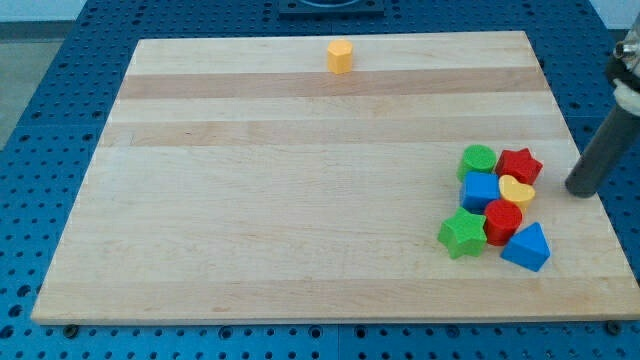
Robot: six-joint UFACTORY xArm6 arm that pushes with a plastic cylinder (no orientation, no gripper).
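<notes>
Illumination is bright, even and diffuse across the wooden board (300,180). Shadows are short and soft: the yellow block (340,56) near the board's top edge casts a faint one at its base. No glare appears on the board. Focus is sharp throughout. The board's edges converge toward the view's top.

This looks like a robotics lab or test bench. A pale wooden board (300,180) made of glued strips serves as the surface, lying on a blue perforated base (40,100) with a regular grid of holes, the kind used for fixing equipment. Small moulded coloured blocks (497,205) sit on the right side of the board, and a dark rod on a machine mount (605,150) enters from the right.
</notes>
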